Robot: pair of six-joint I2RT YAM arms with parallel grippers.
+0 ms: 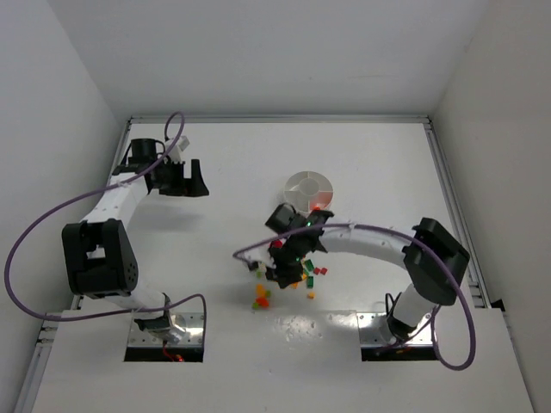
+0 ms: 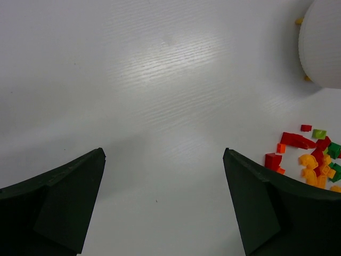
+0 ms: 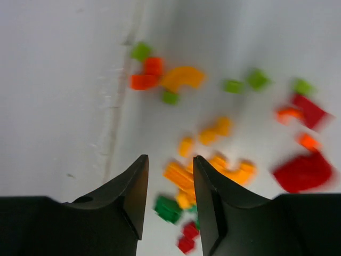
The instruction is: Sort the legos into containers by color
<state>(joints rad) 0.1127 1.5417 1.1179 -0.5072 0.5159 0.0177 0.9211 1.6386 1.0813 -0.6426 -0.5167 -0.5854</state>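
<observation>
The legos (image 1: 297, 277) lie in a loose heap of red, orange, yellow and green bricks on the table, in front of the round white dish (image 1: 308, 189) with its wedge containers. My right gripper (image 1: 284, 261) hangs just over the heap. In the right wrist view the right gripper (image 3: 170, 158) is open by a narrow gap with nothing held; orange, green and red legos (image 3: 184, 178) show blurred below the gap. My left gripper (image 1: 185, 179) is far to the left, wide open over bare table. In the left wrist view the left gripper (image 2: 163, 152) is empty, with legos (image 2: 311, 157) and the dish (image 2: 322, 42) at the right.
Walls enclose the table on the left, back and right. A metal rail (image 1: 452, 206) runs along the right side. A few stray legos (image 1: 261, 298) lie nearer the front, left of the heap. The right arm's purple cable (image 1: 258, 249) loops beside the heap.
</observation>
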